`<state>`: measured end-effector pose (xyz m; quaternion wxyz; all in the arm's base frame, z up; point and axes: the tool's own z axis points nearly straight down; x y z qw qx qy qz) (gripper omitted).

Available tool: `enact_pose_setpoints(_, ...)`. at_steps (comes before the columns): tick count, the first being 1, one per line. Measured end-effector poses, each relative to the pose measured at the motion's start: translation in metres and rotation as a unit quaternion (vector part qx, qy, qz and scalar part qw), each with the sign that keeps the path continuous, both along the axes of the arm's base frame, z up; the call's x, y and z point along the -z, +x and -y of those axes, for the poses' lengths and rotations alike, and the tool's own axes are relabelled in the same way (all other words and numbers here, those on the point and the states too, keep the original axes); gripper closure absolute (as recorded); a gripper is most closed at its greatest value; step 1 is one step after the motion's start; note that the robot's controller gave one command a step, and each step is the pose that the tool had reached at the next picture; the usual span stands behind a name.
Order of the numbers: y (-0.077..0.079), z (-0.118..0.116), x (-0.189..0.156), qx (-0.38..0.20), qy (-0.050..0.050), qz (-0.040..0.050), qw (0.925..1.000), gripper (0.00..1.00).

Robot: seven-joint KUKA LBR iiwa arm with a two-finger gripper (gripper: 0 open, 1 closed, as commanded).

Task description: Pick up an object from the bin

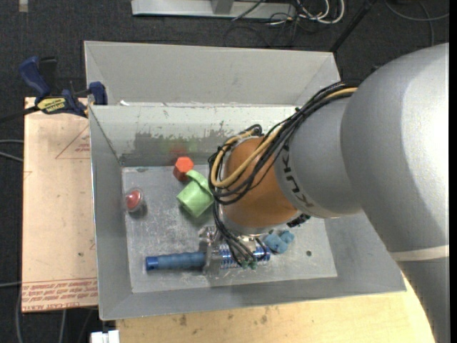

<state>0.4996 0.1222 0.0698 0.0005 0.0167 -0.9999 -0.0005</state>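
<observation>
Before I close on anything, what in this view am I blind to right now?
Camera view:
- Blue rod: right end hidden under the gripper; contact unclear.
- Pale blue thing: partly behind the orange wrist cover; kind unclear.
- Green cup: right edge covered by the same cover.
- Small red round thing: too small to identify.
- Bin floor beneath the arm: hidden.

A dark blue rod (pixel 175 262) lies flat along the front of the bin (pixel 109 213), running left to right. Behind it sits a tilted light green cup (pixel 194 197), with a small orange block (pixel 183 166) just beyond
</observation>
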Motion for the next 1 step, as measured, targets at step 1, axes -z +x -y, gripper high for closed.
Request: enact_pose_setpoints(1, 0.0016, -0.0008, -0.0685, 0.000, 0.001, 0.0036, 1.0000, 1.00)
